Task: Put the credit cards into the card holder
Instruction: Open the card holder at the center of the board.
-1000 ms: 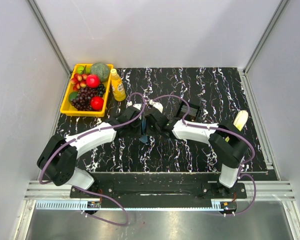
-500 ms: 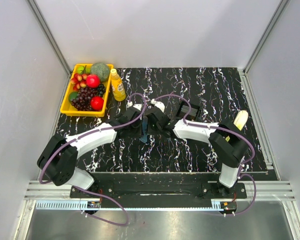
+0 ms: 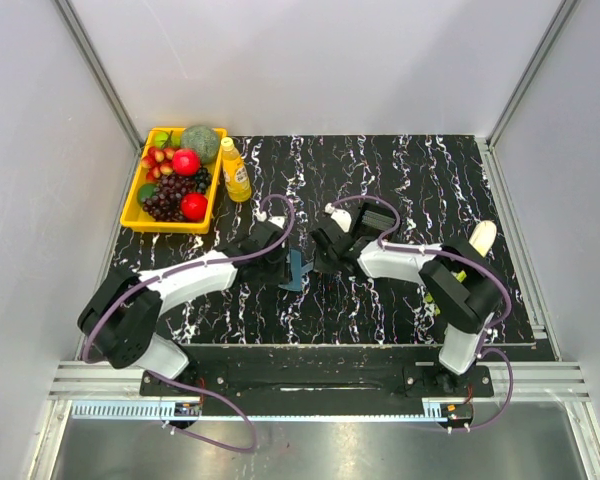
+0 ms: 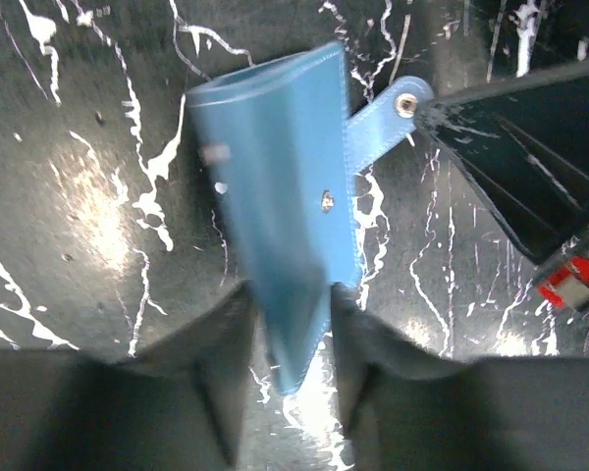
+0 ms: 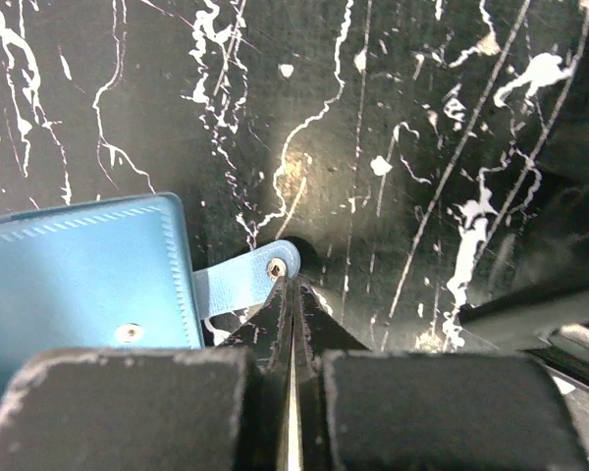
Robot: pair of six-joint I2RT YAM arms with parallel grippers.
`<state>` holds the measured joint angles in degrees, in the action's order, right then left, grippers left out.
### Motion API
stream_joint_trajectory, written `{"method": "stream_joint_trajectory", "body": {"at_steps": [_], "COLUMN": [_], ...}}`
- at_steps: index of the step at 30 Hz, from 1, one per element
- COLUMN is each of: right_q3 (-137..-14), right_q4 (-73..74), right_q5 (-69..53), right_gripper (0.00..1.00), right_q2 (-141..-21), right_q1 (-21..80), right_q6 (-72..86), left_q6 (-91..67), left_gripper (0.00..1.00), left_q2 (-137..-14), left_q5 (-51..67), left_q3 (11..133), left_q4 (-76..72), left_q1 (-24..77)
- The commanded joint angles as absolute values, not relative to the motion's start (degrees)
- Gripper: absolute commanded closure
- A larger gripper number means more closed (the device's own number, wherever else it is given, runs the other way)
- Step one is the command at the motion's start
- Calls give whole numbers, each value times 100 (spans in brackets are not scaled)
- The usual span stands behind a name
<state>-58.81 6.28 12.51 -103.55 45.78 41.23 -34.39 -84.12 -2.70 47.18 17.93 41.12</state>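
The card holder (image 4: pixel 285 186), a blue wallet, is pinched by its near corner in my left gripper (image 4: pixel 293 324) and held over the table; it also shows in the top view (image 3: pixel 296 270). Its snap strap (image 4: pixel 388 110) sticks out to the right. My right gripper (image 5: pixel 293 289) is shut, its tips touching the strap's snap (image 5: pixel 275 266); it sits just right of the wallet in the top view (image 3: pixel 325 252). A thin pale line runs between its fingers. No credit card shows plainly in any view.
A black box-like frame (image 3: pixel 376 216) stands behind the right gripper. A leafy vegetable lies at the right. A yellow tray (image 3: pixel 132 200) of fruit and a yellow bottle (image 3: pixel 235 172) are at the back left.
My right gripper has drawn back to the right. My left gripper has come nearer and lower with the wallet, which now lies flatter.
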Motion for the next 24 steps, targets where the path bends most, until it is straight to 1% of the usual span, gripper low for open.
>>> {"method": "stream_joint_trajectory", "body": {"at_steps": [1, 2, 3, 10, 13, 15, 19, 24], "right_q3": [-5678, -5660, -5651, -5450, -5309, -5212, -5010, -4712], "right_q4": [580, 563, 545, 335, 264, 255, 185, 53], "right_q5": [1389, 1336, 1258, 827, 616, 563, 650, 615], "right_gripper": [100, 100, 100, 100, 100, 100, 100, 100], "right_q2": [-9888, -9853, -9792, -9229, -9079, -8983, -8833, -8710], "right_q1": [4570, 4570, 4579, 4579, 4579, 4579, 4579, 4579], "right_q6": [4193, 4140, 4087, 4060, 4139, 4157, 4297, 4447], "left_q6": [-3507, -3524, -3507, -3428, -3410, -3445, -3506, -3691], "left_gripper": [50, 31, 1, 1, 1, 1, 1, 1], "left_q2": [-8692, -8692, -8649, -7859, -7612, -7760, -8374, -8964], "left_q5": [-527, -553, -528, -914, -642, -457, -764, -967], "left_q3": [4711, 4720, 4728, 4834, 5044, 5273, 5712, 5853], "left_q4": [1951, 1986, 1978, 2215, 2197, 2197, 2469, 2479], "left_q1": [4017, 3964, 3912, 3674, 3674, 3717, 4016, 4271]}}
